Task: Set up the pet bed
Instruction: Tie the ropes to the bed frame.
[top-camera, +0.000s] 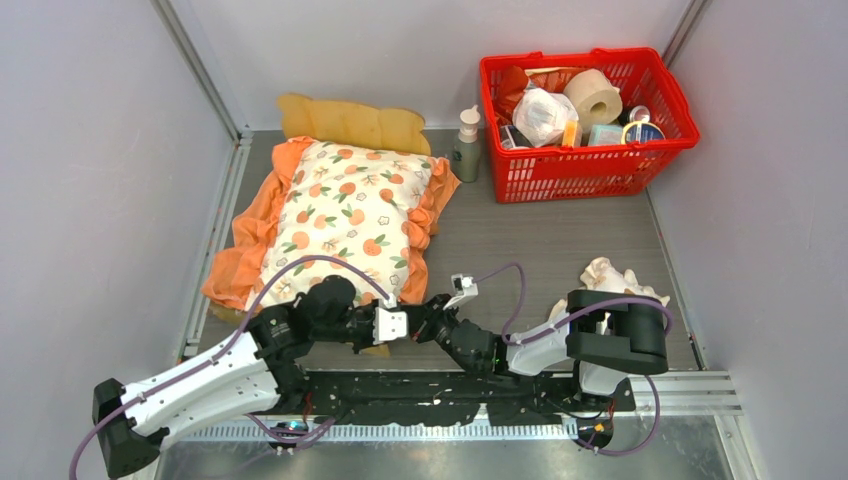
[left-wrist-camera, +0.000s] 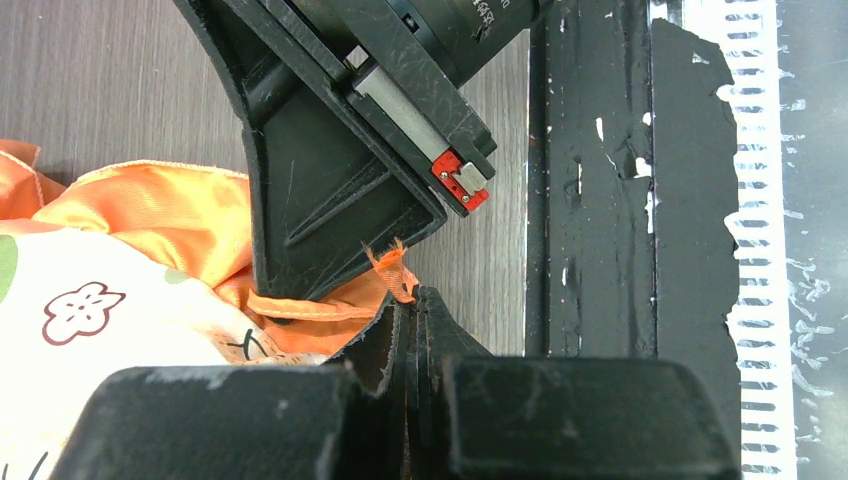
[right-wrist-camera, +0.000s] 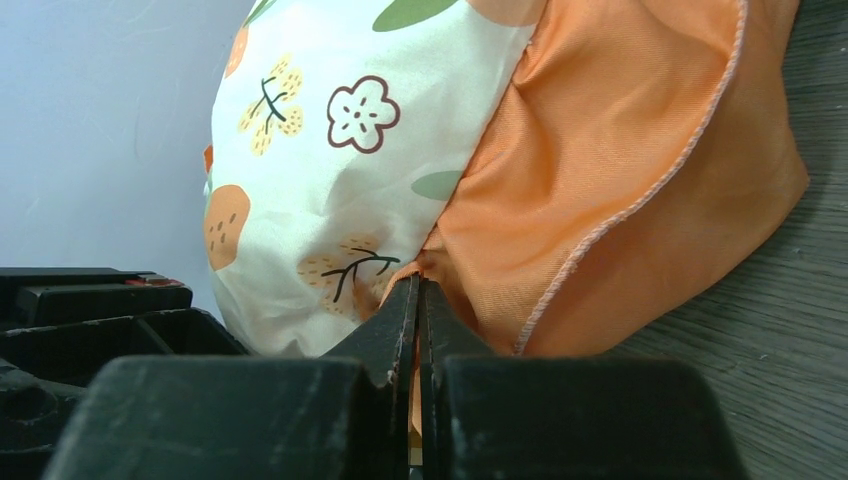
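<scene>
Tightly closed, right gripper (right-wrist-camera: 418, 292) pinches the cushion ruffle (right-wrist-camera: 620, 150); left gripper (left-wrist-camera: 412, 300), closed, touches it

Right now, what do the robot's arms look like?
The left arm and right arm are black with white shells. Thin purple cables loop along them. The left tool and right tool are black wedges; the right one has a small red clip.

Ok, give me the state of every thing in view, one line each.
pet bed: cushion-covered, only headboard showing
cushion: lying on the pet bed, near ruffle pinched
left gripper: shut on cushion ruffle
right gripper: shut on cushion ruffle
red basket: upright, full
pump bottle: upright, beside the basket
frilled pillow: lying loose, off the bed
</scene>
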